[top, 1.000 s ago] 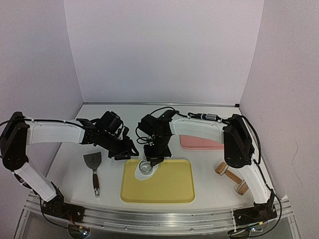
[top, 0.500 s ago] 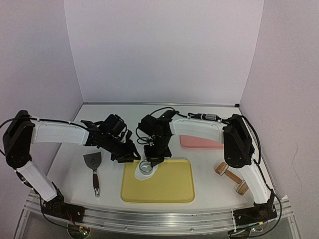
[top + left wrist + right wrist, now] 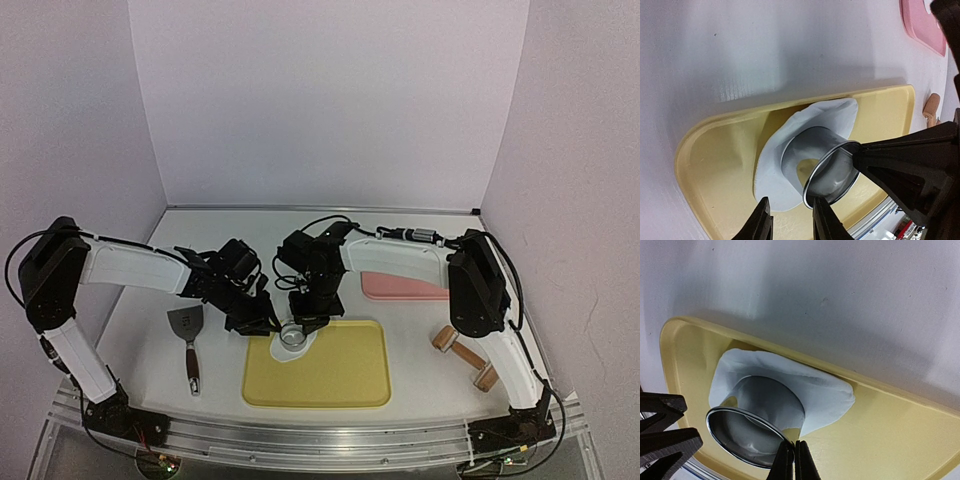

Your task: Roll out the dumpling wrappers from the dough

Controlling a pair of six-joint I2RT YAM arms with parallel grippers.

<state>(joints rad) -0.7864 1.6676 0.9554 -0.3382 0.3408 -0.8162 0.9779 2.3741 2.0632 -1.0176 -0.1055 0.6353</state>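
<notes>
counter (image 3: 135, 345): white, carrying everything below.
spatula (image 3: 186, 323): lies flat on the counter at the left, metal blade towards the back wall, dark handle towards the arm bases; well apart from the tray.
left gripper (image 3: 792, 210): low over the tray's back left corner, just beside the ring cutter. Its jaws stand a narrow way apart with nothing between them. The fingertips hang over the near edge of the dough; whether they touch it or the cutter cannot be told.
dough (image 3: 832, 112): an irregular white sheet in the back left corner of the tray, one lobe riding up the tray's rim towards the counter. The ring cutter stands on it.
ring cutter (image 3: 805, 152): a shiny metal ring, tilted, its lower edge set in the dough and its upper rim pinched by the right gripper.
right gripper (image 3: 792, 452): jaws closed tight on the wall of the ring cutter at its upper rim, one finger inside and one outside. It faces the left gripper across the cutter.
tray (image 3: 340, 385): yellow, rectangular with rounded corners, at the near middle of the counter.
pink plate (image 3: 400, 287): flat, behind the tray's right end, partly hidden under the right arm.
rolling pin (image 3: 465, 357): wooden, lying slantwise on the counter to the right of the tray, apart from it.
</notes>
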